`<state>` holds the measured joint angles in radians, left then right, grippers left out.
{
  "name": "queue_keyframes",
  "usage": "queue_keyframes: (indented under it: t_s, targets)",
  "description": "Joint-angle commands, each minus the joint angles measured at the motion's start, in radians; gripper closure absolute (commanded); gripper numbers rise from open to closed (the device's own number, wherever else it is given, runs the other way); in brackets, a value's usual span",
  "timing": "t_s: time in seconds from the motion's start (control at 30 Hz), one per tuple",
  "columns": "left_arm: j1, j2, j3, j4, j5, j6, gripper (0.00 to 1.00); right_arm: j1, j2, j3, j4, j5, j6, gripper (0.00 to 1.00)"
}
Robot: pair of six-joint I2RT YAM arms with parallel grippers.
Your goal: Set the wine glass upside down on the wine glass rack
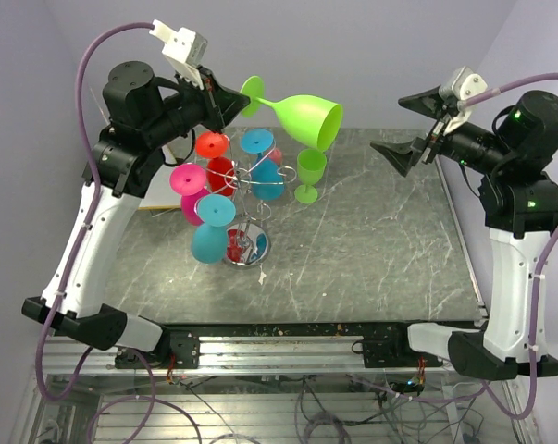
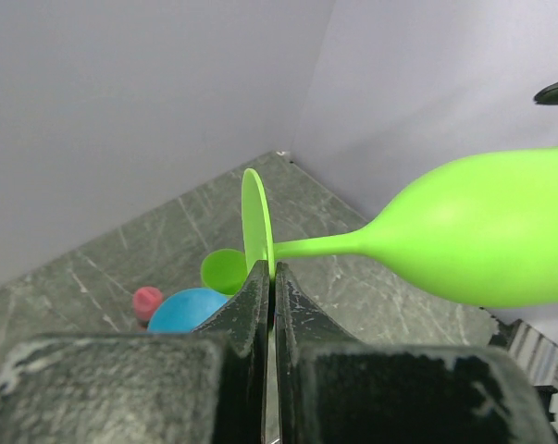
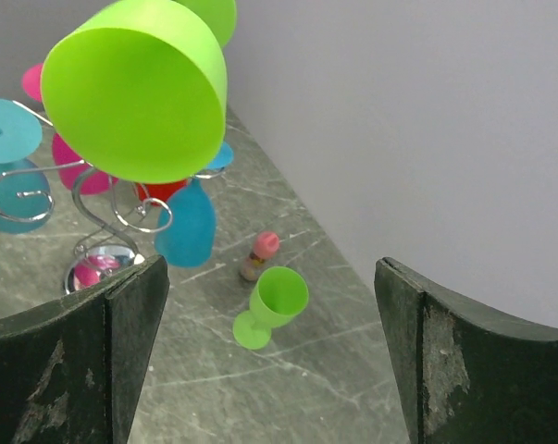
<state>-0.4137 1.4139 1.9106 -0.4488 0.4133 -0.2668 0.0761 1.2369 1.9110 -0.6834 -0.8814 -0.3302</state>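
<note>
up over the wine glass rack [image 1: 248, 246], my left claw [image 2: 271, 274] is pressed together on the rim of the thin foot disc of the green wine glass [image 2: 482, 231]. the glass lies sideways in the air, bowl pointing right. it looks like light, stiff plastic, smooth and probably slippery, so i judge this edge pinch could let it swivel; the stem looks a steadier hold. the rack's loops below carry red, pink and blue glasses. my right claw [image 1: 410, 125] is spread wide and empty, well apart on the right.
</note>
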Motion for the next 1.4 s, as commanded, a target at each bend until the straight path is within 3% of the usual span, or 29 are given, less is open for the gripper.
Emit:
queue_keyframes:
  t_s: [0.0, 0.4, 0.7, 1.07, 1.37]
  targets:
    - [0.006, -0.043, 0.033, -0.038, -0.059, 0.118, 0.93, -0.04, -0.018, 0.005, -0.063, -0.015, -0.057, 0.07]
    - [-0.087, -0.117, 0.033, -0.154, -0.177, 0.391, 0.93, -0.112, -0.077, -0.193, -0.161, 0.062, -0.193, 0.0]
    - [-0.273, -0.055, 0.097, -0.194, -0.352, 0.651, 0.93, -0.242, -0.11, -0.358, -0.105, -0.013, -0.075, 0.0]
    - [-0.48, 0.057, 0.129, -0.174, -0.551, 0.96, 0.93, -0.251, -0.121, -0.467, -0.107, 0.108, -0.075, 0.01]
    - [-0.537, 0.127, 0.093, -0.179, -0.59, 1.086, 0.93, -0.354, -0.177, -0.53, -0.063, 0.044, -0.061, 0.01]
